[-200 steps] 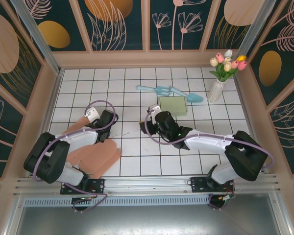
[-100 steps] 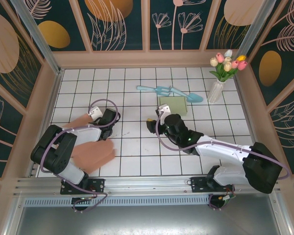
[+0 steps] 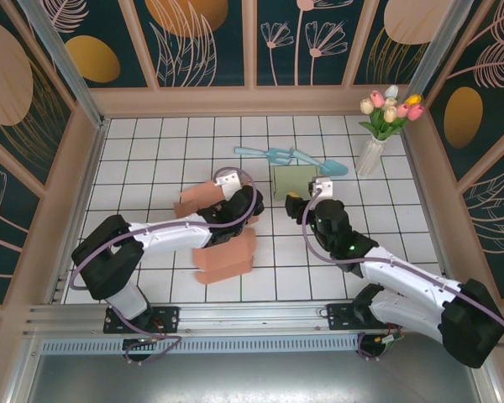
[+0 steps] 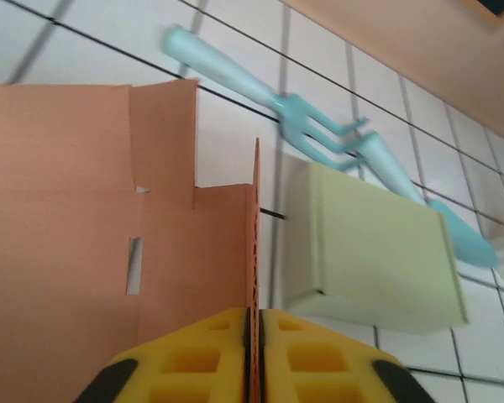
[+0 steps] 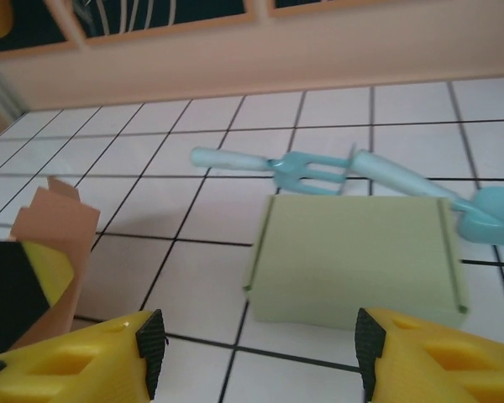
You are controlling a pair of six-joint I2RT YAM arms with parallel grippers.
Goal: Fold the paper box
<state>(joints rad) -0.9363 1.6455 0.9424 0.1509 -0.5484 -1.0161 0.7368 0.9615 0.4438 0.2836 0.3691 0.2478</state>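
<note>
The paper box point(image 3: 224, 257) is a flat orange-brown cardboard blank, lifted and tilted over the tiles left of centre. One of its flaps point(image 3: 196, 201) sticks out to the left. My left gripper point(image 3: 250, 210) is shut on the blank's thin edge. In the left wrist view the yellow fingers point(image 4: 193, 357) pinch that edge, and the paper box point(image 4: 84, 210) spreads out to the left. My right gripper point(image 3: 304, 196) stands open and empty just in front of a folded pale green box point(image 3: 296, 180). The right wrist view has the right gripper point(image 5: 256, 344) facing the green box point(image 5: 357, 252).
A light blue garden fork point(image 3: 273, 154) and trowel point(image 3: 329, 164) lie behind the green box. A glass vase of tulips point(image 3: 371, 155) stands at the back right. Wooden walls point(image 3: 235, 101) ring the tiled floor. Bare tiles lie at the left and front right.
My left gripper closed on the paper box and carried it from the front left toward the centre, lifting it. My right arm drew back to the right, in front of the green box.
</note>
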